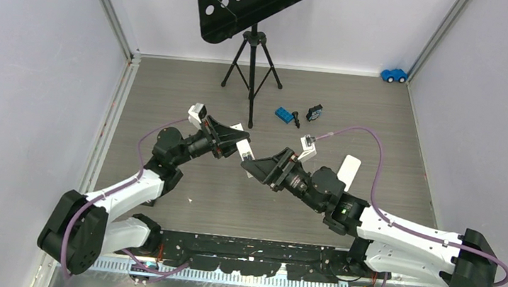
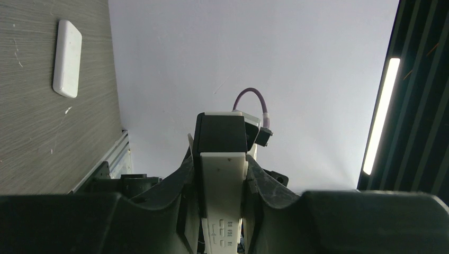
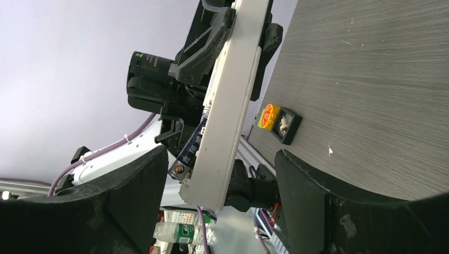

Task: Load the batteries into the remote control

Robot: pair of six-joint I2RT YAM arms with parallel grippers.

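Note:
My left gripper [image 1: 232,141] is shut on the white remote control [image 1: 240,139] and holds it in the air. In the left wrist view the remote control [image 2: 223,196] sits squeezed between the two fingers of the left gripper [image 2: 223,172]. A dark blue battery [image 3: 188,152] lies along the open back of the remote control [image 3: 231,100], its near end standing out a little. My right gripper [image 3: 219,182] is open, with one finger on each side of the remote's end and not touching it. From above, the right gripper [image 1: 251,166] meets the remote tip to tip.
A flat white cover [image 1: 348,172] lies on the table just behind the right arm. A blue brick [image 1: 284,115] and a small black-and-blue block [image 1: 314,112] lie beyond, by the music stand's tripod [image 1: 252,65]. A blue toy car [image 1: 394,75] sits far right.

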